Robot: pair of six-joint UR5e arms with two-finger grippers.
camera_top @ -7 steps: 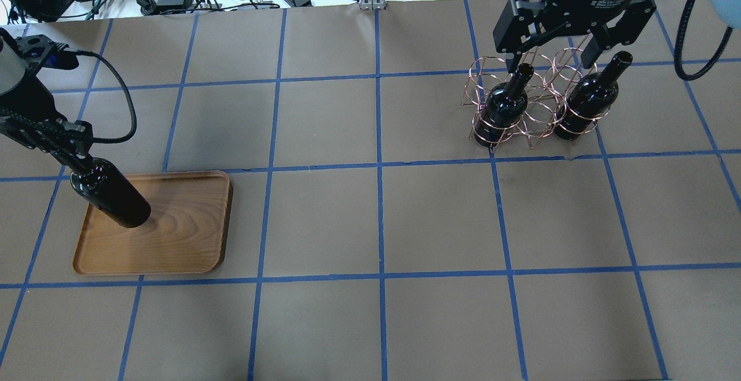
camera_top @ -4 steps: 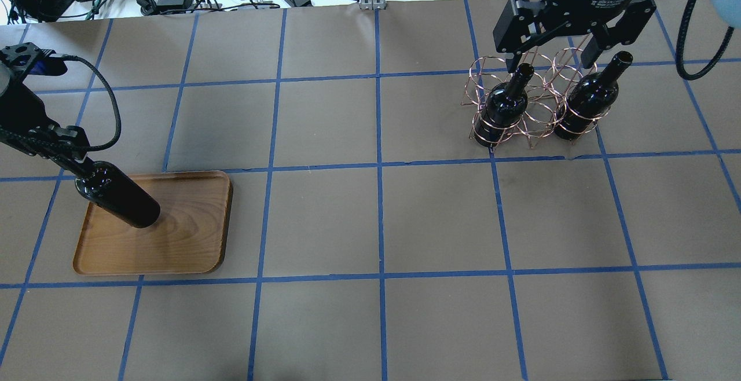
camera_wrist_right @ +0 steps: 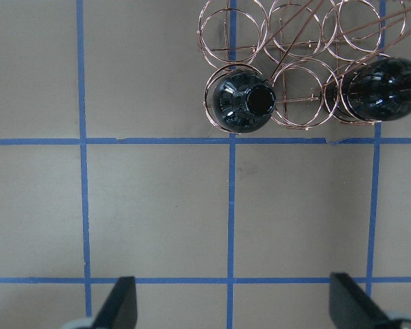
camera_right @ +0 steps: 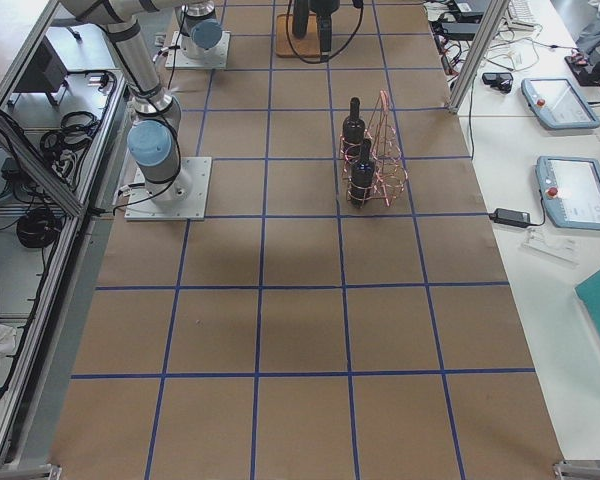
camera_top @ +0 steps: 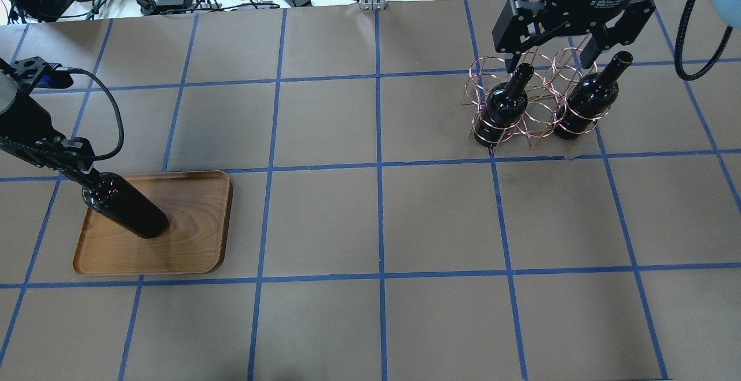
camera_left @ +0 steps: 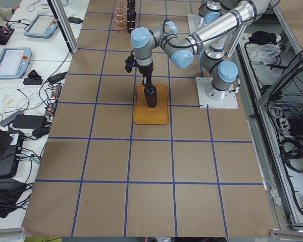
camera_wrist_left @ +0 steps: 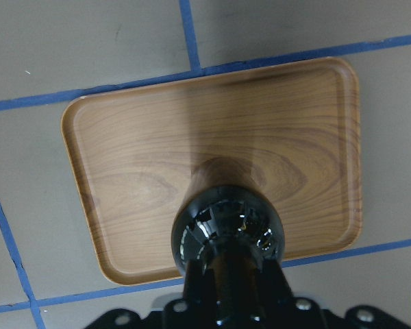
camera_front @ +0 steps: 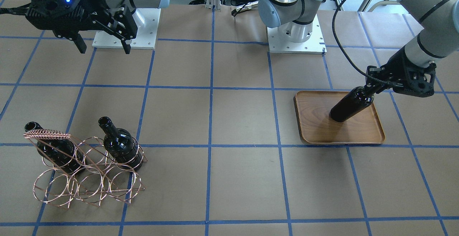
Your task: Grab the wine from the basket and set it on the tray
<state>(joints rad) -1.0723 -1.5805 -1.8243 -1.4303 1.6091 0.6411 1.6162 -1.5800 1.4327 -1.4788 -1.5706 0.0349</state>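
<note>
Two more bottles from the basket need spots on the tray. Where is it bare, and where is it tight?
The tray is bare at both ends: between the bottle over its middle and the rim facing the basket, and between the bottle and the outer rim. The middle is tight: the left hand grips the bottle's neck there.

A dark glossy glass wine bottle (camera_top: 124, 213) is held upright by its neck over a flat brown rounded-corner wooden tray (camera_top: 197, 248); a second like bottle (camera_top: 505, 109) and a third like bottle (camera_top: 587, 103) are seated in a copper-coloured wire-loop basket (camera_front: 46, 134), well apart from the tray.
</note>
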